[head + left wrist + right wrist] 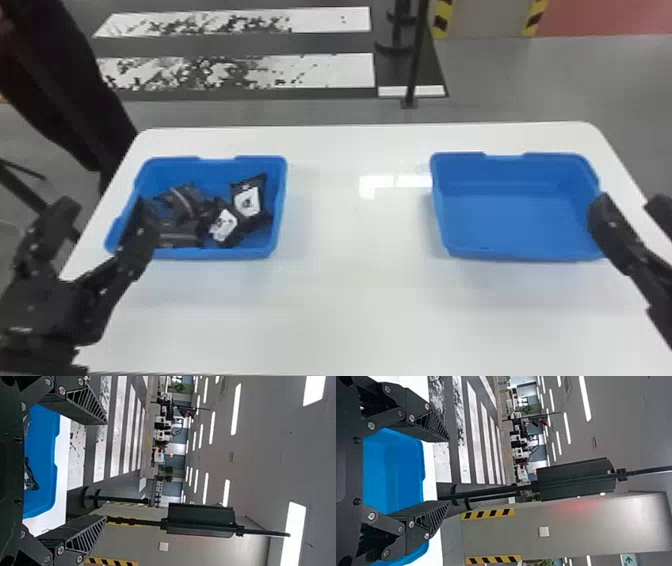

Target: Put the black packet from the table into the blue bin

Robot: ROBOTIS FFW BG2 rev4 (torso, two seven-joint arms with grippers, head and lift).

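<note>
Black packet [247, 200] lying among others in left blue bin [215, 253], walls containing loose pile; cannot tell which one task is meaning. Left claw [106, 470] gaping wide and right claw [449, 471] part open, holding nothing, probably awaiting work beside bins on worktop [350, 310].
</note>
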